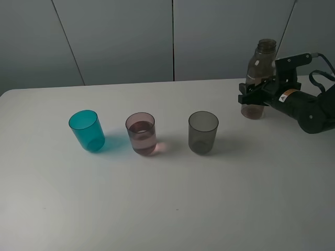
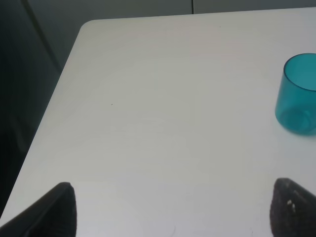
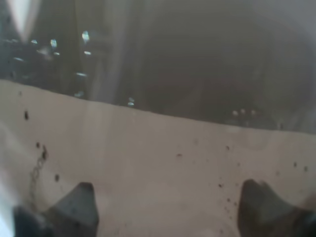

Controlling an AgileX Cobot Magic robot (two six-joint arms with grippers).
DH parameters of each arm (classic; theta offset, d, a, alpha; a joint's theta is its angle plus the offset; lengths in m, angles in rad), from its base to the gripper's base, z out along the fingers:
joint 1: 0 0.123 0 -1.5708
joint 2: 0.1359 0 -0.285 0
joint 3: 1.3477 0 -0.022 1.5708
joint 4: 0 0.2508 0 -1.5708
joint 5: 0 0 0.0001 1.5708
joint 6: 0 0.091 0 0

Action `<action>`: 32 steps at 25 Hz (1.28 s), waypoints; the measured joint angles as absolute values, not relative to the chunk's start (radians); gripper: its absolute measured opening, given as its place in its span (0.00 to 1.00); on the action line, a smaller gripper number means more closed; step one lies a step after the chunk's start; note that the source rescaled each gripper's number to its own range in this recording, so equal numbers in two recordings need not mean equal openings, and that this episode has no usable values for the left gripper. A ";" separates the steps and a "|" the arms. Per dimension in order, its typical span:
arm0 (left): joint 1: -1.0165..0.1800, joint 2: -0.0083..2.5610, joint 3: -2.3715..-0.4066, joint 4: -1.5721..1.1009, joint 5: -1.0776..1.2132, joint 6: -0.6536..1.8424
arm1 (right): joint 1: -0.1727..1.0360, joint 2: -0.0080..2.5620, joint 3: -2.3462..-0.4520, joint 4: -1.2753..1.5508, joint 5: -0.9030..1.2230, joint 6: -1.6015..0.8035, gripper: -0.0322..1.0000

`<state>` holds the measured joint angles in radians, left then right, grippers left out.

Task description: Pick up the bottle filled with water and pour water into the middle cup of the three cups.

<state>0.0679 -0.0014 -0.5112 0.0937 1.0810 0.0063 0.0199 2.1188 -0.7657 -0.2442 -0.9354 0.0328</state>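
The smoky brown bottle (image 1: 260, 73) stands upright at the back right of the table, capless, with a little water low inside. My right gripper (image 1: 256, 93) is shut on its body from the right. In the right wrist view the bottle (image 3: 158, 123) fills the picture between the fingers of my right gripper (image 3: 168, 207). The three cups stand in a row: teal (image 1: 86, 130), the pale pink middle cup (image 1: 141, 133) with liquid in it, and smoky grey (image 1: 203, 132). My left gripper (image 2: 173, 212) is open over bare table, some way from the teal cup (image 2: 297, 94).
The white table (image 1: 167, 209) ends at a grey wall behind. In the left wrist view the table's edge (image 2: 59, 98) drops off to a dark gap.
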 joint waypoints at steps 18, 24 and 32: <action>0.068 -0.001 -0.511 0.094 1.081 0.000 | 0.020 2.085 -0.688 -0.211 -0.934 0.067 0.98; 0.068 -0.001 -0.511 0.094 1.081 0.000 | 0.020 1.983 -0.559 -0.149 -0.934 0.067 0.98; 0.068 -0.001 -0.511 0.094 1.081 0.000 | 0.020 1.733 -0.414 -0.144 -0.779 0.044 0.98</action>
